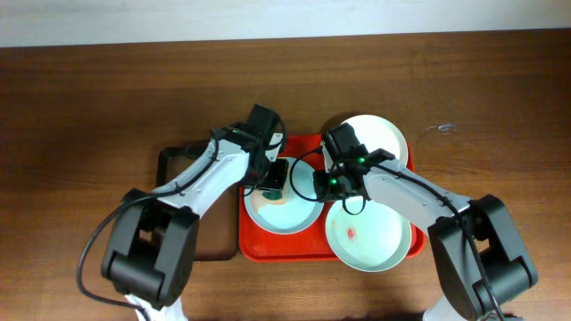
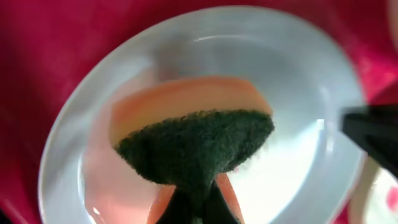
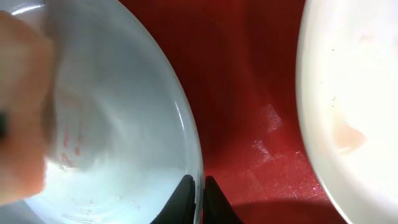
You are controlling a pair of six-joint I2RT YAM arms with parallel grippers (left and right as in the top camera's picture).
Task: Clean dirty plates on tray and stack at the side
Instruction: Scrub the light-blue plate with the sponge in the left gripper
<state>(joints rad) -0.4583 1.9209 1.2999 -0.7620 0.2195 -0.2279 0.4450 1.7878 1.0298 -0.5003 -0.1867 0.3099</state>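
Note:
On the red tray (image 1: 268, 245) lies a pale blue plate (image 1: 281, 214). My left gripper (image 1: 272, 178) is shut on a sponge (image 2: 193, 137) with an orange body and a green scouring face, and holds it over the middle of the plate (image 2: 298, 74). My right gripper (image 3: 200, 186) is shut on this plate's right rim (image 3: 186, 124), one finger on each side. A pale green plate (image 1: 375, 236) with a red smear sits at the tray's front right. A white plate (image 1: 375, 138) lies at the back right.
A smaller black-rimmed brown tray (image 1: 169, 160) lies left of the red tray, mostly under my left arm. In the right wrist view, red tray floor (image 3: 249, 93) separates the blue plate from a pale plate (image 3: 354, 93) with a faint pink mark.

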